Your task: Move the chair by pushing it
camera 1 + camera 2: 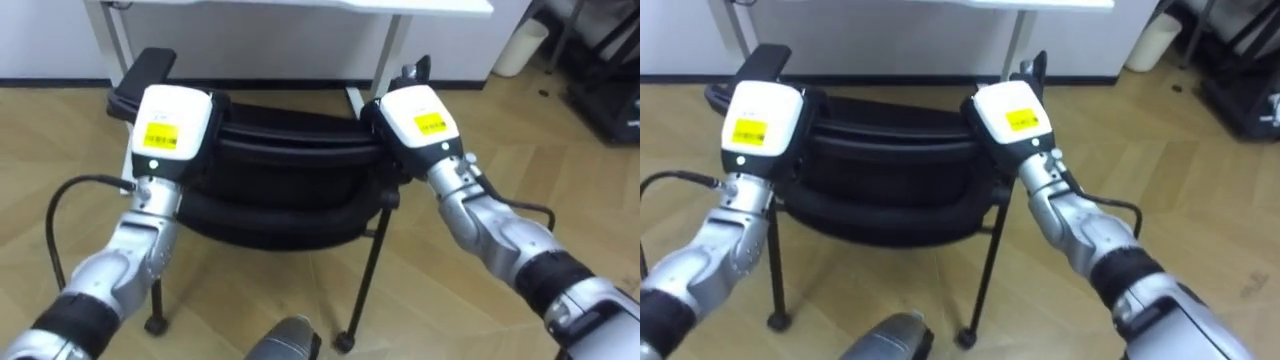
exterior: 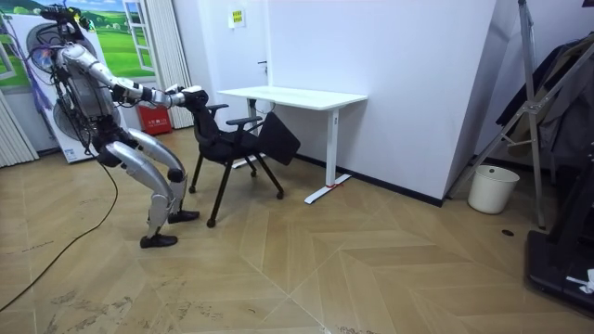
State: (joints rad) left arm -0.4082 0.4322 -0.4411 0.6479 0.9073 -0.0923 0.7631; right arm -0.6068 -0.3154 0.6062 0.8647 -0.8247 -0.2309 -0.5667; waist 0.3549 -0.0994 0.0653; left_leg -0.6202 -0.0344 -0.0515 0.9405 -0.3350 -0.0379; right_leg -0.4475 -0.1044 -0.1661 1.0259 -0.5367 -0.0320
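Your left hand [image 1: 172, 128] is on the top left end of the chair [image 1: 285, 205] back, and your right hand [image 1: 418, 118] is on the top right end. Both hands show their backs to the camera. The fingers are hidden over the far side of the chair back, so you cannot tell whether they are wrapped or flat. The chair is black, on castors, with its back toward you. It stands just before the white desk [image 2: 297, 96], its front at the desk's near end. An armrest [image 1: 145, 70] sticks out beyond the left hand. In the room view you stand at the left on the wood floor [image 2: 371, 269]. You lean forward with both arms stretched out to the chair and one foot ahead of the other. The desk is against the white wall. A white bin [image 2: 492, 188] stands on the floor by the wall, well apart from the desk toward the room view's right.
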